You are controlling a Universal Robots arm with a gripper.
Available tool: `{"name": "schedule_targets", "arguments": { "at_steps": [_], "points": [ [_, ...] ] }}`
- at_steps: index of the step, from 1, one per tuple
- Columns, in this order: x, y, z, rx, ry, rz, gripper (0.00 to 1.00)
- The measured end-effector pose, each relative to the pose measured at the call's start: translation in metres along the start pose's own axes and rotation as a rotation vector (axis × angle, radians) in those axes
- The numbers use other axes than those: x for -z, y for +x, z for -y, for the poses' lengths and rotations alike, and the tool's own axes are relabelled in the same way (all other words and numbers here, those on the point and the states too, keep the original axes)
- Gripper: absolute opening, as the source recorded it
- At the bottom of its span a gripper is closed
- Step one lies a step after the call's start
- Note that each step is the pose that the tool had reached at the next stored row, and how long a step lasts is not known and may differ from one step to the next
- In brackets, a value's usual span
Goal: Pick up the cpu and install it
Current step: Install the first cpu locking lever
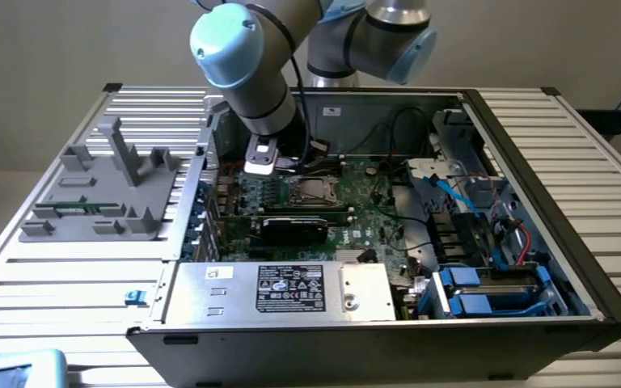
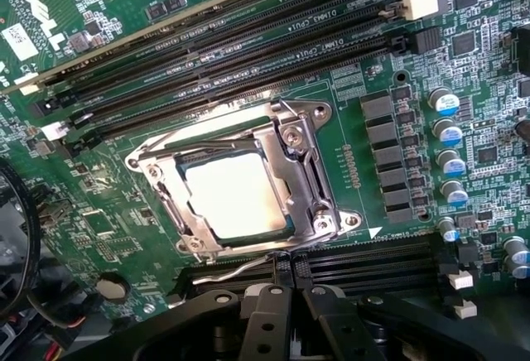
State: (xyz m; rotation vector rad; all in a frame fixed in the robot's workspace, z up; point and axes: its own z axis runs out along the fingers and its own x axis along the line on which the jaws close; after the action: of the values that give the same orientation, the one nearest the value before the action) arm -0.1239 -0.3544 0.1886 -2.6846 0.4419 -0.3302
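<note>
The fingers (image 2: 283,282) are pressed together, holding nothing, hovering just above the green circuit board (image 2: 99,13). Just beyond their tips, the chip (image 2: 236,195) sits flat inside its metal socket frame (image 2: 298,170), with black memory slots (image 2: 248,46) farther off.

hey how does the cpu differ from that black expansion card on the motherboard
The cpu is a small flat square with a bright silver top; the expansion card is a longer black rectangle. The cpu lies flat inside its metal socket frame, near the gripper; the expansion card sits on the side of the socket toward the silver box. Both sit on the green motherboard.
</note>
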Motion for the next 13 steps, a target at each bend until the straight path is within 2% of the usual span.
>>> {"name": "schedule_targets", "arguments": {
  "at_steps": [13],
  "points": [
    [-0.0020, 0.0026, 0.0002, -0.003, -0.0007, -0.0015, 0.11]
  ]
}}
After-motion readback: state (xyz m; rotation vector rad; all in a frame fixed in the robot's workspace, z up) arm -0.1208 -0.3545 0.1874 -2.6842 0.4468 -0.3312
